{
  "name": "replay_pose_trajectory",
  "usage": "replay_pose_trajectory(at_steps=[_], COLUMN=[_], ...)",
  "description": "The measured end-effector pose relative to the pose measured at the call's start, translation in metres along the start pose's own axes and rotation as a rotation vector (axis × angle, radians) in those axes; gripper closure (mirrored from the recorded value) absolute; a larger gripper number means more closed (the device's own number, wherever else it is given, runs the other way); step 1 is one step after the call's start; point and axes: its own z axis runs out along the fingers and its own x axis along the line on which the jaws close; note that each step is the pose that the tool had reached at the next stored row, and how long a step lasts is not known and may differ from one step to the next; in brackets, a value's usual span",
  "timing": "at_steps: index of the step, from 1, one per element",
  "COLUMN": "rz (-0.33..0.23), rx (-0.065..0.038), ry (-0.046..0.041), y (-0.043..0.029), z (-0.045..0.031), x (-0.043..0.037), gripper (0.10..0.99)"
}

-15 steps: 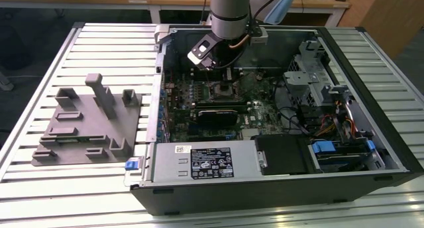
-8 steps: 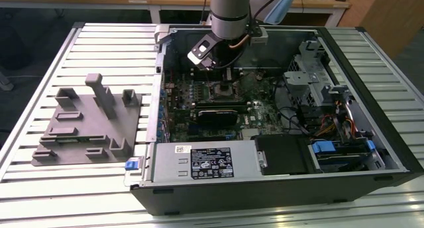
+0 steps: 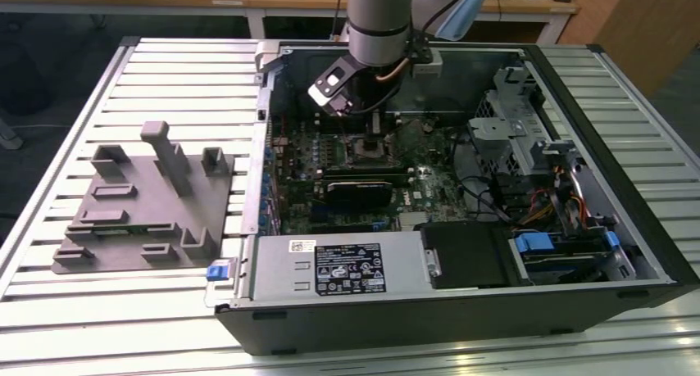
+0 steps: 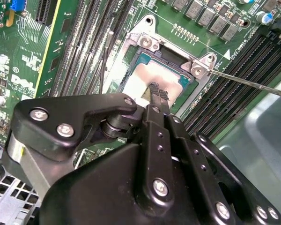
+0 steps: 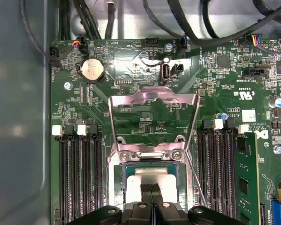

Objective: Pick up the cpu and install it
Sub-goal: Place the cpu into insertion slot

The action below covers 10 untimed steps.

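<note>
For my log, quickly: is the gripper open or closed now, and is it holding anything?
Gripper: closed, holding nothing; its tips are right over the cpu.

Soft, even light from above brightens the pale slats of the bench (image 3: 164,73), while the inside of the computer case (image 3: 438,327) lies dimmer. In the second wrist view the cpu (image 4: 144,77) glares white, and the black end effector (image 4: 154,91) carries small highlights on its screws.
</note>
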Motion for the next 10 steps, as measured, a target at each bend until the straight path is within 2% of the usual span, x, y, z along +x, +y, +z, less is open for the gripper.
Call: replay_pose_trajectory(at_steps=[10], rz=[0.007], rx=[0.0], ry=[-0.0005], y=[-0.0005], z=[0.0022], x=[0.0], gripper=[0.98])
